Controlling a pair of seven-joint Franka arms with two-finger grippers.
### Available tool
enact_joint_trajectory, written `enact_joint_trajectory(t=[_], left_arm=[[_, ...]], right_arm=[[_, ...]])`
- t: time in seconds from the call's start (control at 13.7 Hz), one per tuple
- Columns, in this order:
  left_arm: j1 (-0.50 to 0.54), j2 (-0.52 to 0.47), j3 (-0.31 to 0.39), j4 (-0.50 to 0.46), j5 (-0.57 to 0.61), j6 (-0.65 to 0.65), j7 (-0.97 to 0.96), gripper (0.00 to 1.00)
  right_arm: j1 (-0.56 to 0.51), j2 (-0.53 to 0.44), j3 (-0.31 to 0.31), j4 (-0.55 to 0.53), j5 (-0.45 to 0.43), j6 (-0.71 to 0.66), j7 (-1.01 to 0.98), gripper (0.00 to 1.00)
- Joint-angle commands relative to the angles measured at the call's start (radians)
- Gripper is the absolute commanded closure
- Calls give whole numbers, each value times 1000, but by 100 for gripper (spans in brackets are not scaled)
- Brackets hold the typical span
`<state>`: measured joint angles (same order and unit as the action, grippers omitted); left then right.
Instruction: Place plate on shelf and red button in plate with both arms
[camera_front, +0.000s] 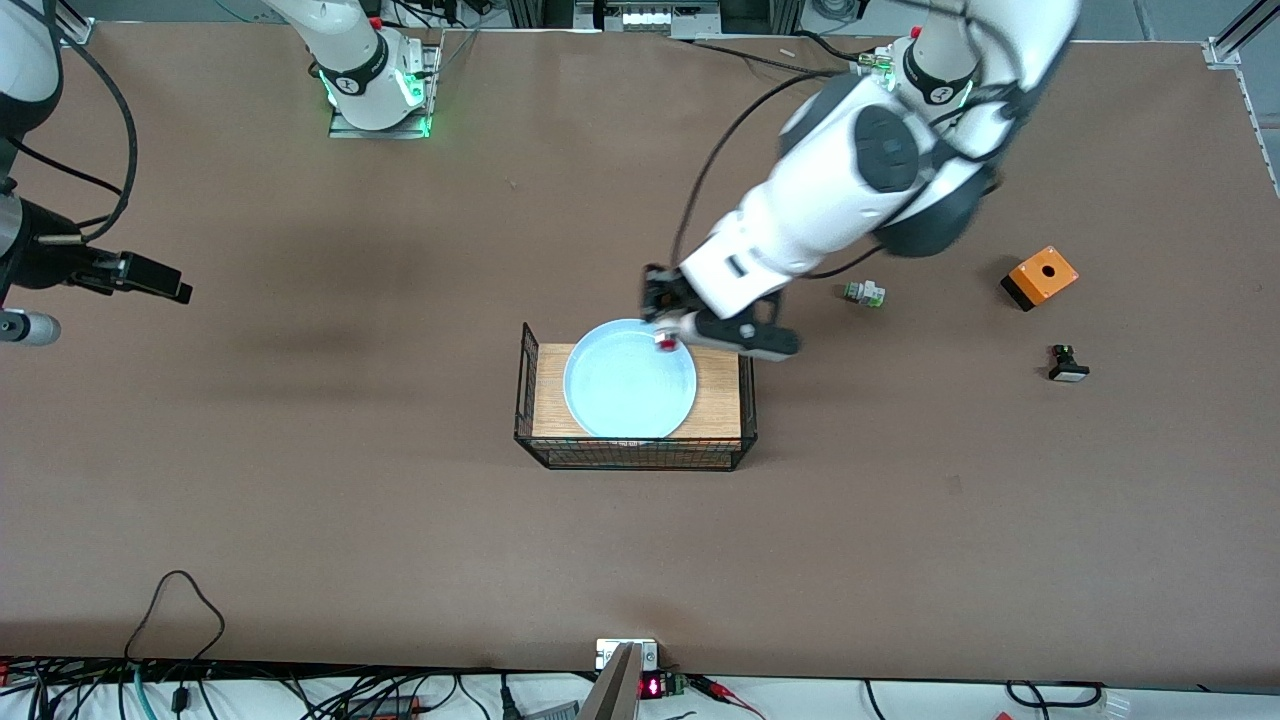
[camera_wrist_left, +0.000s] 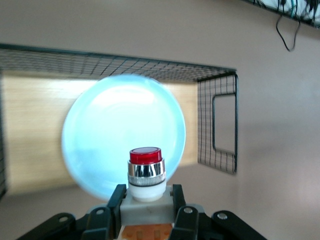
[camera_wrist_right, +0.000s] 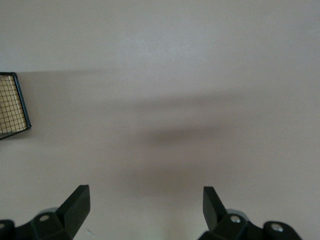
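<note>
The pale blue plate (camera_front: 625, 395) lies in a wire basket (camera_front: 640, 455) with a wooden floor at mid-table. My left gripper (camera_front: 672, 335) is shut on the red button (camera_front: 665, 343) and holds it over the plate's rim on the side toward the robots' bases. In the left wrist view the button (camera_wrist_left: 146, 172), red tip up with a chrome ring and white body, sits between the black fingers (camera_wrist_left: 116, 200) of that gripper (camera_wrist_left: 147, 202), above the plate (camera_wrist_left: 120, 125). My right gripper (camera_front: 165, 282) waits open and empty over bare table at the right arm's end; it also shows in the right wrist view (camera_wrist_right: 146, 200).
A white part with a green tip (camera_front: 864, 293), an orange box with a black hole (camera_front: 1040, 276) and a small black and white part (camera_front: 1068, 366) lie toward the left arm's end. The basket's corner (camera_wrist_right: 10, 105) shows in the right wrist view.
</note>
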<state>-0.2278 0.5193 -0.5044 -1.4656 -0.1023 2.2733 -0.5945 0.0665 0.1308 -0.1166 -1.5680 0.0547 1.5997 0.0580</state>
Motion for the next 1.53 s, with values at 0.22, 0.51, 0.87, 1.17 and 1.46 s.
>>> enact_joint_trajectory(t=[0.22, 0.51, 0.87, 1.17, 1.46], left_arm=[[-140, 149, 76, 62, 375, 20, -192, 72], [-140, 150, 76, 62, 408, 19, -214, 0], [-90, 53, 67, 67, 404, -148, -199, 0], [-3, -135, 63, 70, 392, -551, -86, 0], [218, -208, 67, 211, 388, -892, 373, 0]], right_arm=[[-2, -134, 26, -138, -73, 51, -64, 0], [-7, -157, 23, -136, -65, 25, -59, 0], [-5, -155, 25, -113, -64, -3, -66, 0], [-4, -148, 26, -95, -69, 0, -66, 0], [-4, -154, 26, -95, -72, -4, -66, 0]])
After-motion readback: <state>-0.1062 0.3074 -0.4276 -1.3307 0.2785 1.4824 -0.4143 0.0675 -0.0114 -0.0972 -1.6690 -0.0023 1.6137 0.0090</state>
